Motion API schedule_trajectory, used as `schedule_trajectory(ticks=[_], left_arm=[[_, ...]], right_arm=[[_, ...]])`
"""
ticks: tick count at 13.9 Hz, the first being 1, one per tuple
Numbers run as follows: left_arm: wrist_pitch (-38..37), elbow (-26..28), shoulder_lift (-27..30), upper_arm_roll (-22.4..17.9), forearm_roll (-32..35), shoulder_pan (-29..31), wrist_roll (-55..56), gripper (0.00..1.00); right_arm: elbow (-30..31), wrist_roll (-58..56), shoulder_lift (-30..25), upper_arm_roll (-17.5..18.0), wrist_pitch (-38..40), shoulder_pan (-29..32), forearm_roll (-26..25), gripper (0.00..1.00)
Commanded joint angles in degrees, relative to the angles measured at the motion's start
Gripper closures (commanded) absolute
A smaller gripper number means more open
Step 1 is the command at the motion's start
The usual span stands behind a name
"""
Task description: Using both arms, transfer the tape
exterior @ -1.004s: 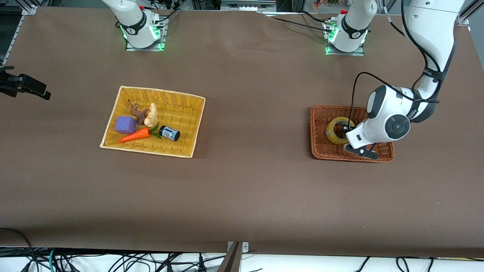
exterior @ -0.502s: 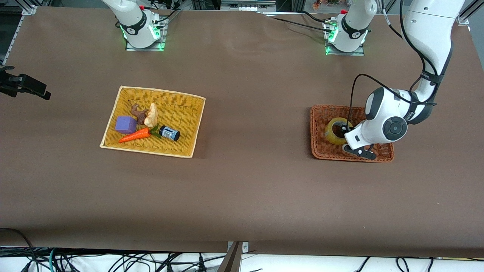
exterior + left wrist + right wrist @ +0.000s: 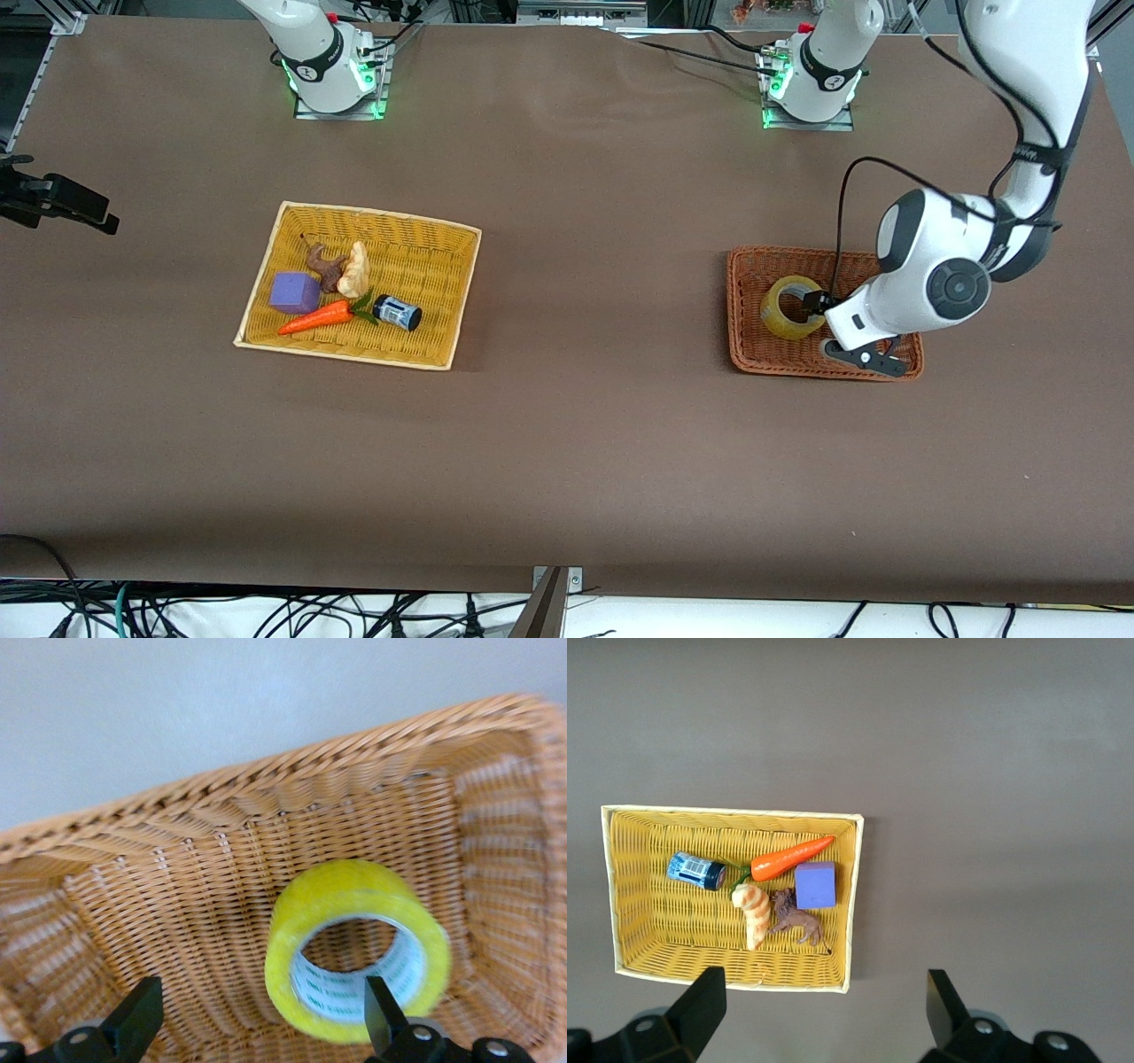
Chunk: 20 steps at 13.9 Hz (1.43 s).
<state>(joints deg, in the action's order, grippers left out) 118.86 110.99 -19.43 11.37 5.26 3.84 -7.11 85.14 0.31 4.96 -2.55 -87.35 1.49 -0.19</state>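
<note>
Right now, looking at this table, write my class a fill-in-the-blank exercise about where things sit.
1. The tape roll lies in the ____ wicker basket.
2. The left end effector has its fingers ____.
3. The carrot lies in the ____ basket.
4. The purple ____ lies beside the carrot.

Missing words: brown; open; yellow; cube

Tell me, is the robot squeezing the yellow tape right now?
No, the left gripper is open over the brown basket, with one finger in front of the tape and the other well clear.
</note>
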Motion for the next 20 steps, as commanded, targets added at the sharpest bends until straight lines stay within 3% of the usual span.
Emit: schedule_trajectory(ticks=[1, 5, 9, 10, 14, 16, 20], left_arm=[[-5.19, -1.9, 6.84, 2.34, -0.77, 0.12, 2.78, 0.0], [-24.33, -21.12, 7.74, 5.24, -1.04, -0.15, 5.7, 0.0], [-30.17, -29.67, 8.44, 4.55, -1.04, 1.08, 5.96, 0.0], [-30.18, -29.43, 10.01, 4.02, -0.86, 1.17, 7.18, 0.0], [-29.91, -25.84, 13.0, -5.45, -1.91, -4.61, 16.94, 0.0], [-29.39, -23.55, 14.5, -8.98, -8.66, -5.24, 15.29, 0.0], [-24.66, -16.36, 18.97, -8.99, -7.37, -5.16, 14.14, 0.0]], right_arm=[[-0.06, -0.13, -0.21, 0.18, 0.43, 0.18, -0.33, 0.0], [-0.06, -0.13, -0.21, 0.18, 0.43, 0.18, -0.33, 0.0], [-0.06, -0.13, -0.21, 0.18, 0.43, 0.18, -0.42, 0.0], [-0.06, -0.13, -0.21, 0.18, 0.43, 0.18, -0.33, 0.0], [-0.06, -0.13, -0.21, 0.18, 0.43, 0.18, -0.33, 0.0], [-0.06, -0.22, -0.21, 0.18, 0.43, 0.18, -0.33, 0.0], [-0.06, -0.22, -0.21, 0.18, 0.43, 0.18, -0.33, 0.0]])
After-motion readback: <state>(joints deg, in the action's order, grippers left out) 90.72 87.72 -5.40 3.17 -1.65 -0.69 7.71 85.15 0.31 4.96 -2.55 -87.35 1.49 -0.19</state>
